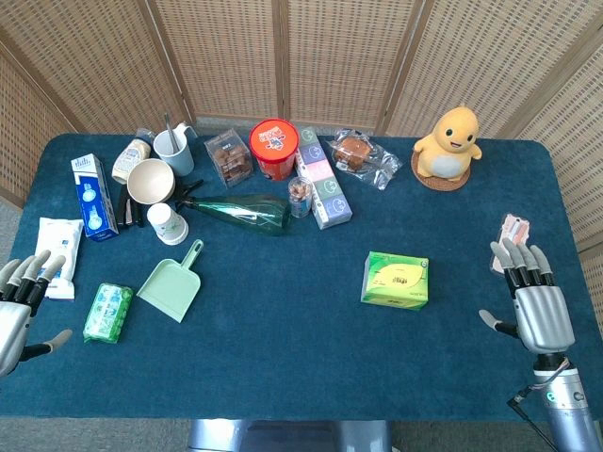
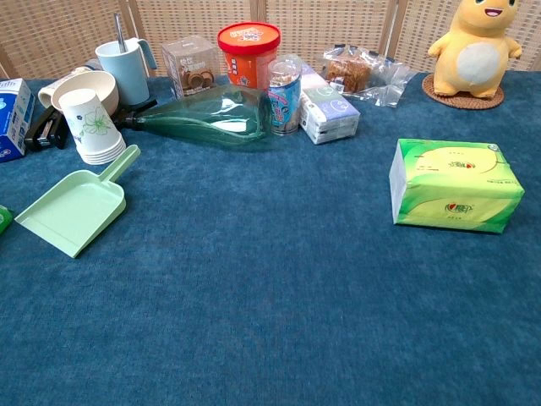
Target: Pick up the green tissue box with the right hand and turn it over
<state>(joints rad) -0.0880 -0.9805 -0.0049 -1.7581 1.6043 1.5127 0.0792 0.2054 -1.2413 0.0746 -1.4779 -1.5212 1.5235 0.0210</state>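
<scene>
The green tissue box (image 1: 396, 280) lies flat on the blue table, right of centre; the chest view shows the box (image 2: 454, 184) at the right with its printed top facing up. My right hand (image 1: 534, 299) hovers near the table's right front corner, well to the right of the box, fingers straight and apart, holding nothing. My left hand (image 1: 17, 306) is at the front left edge, fingers spread, empty. Neither hand appears in the chest view.
A yellow plush duck (image 1: 448, 143) sits on a coaster at the back right. A small pink packet (image 1: 514, 229) lies just beyond my right hand. A green dustpan (image 1: 174, 283), glass bottle (image 1: 240, 212), cups, snack boxes and a red tub (image 1: 274, 148) fill the left and back.
</scene>
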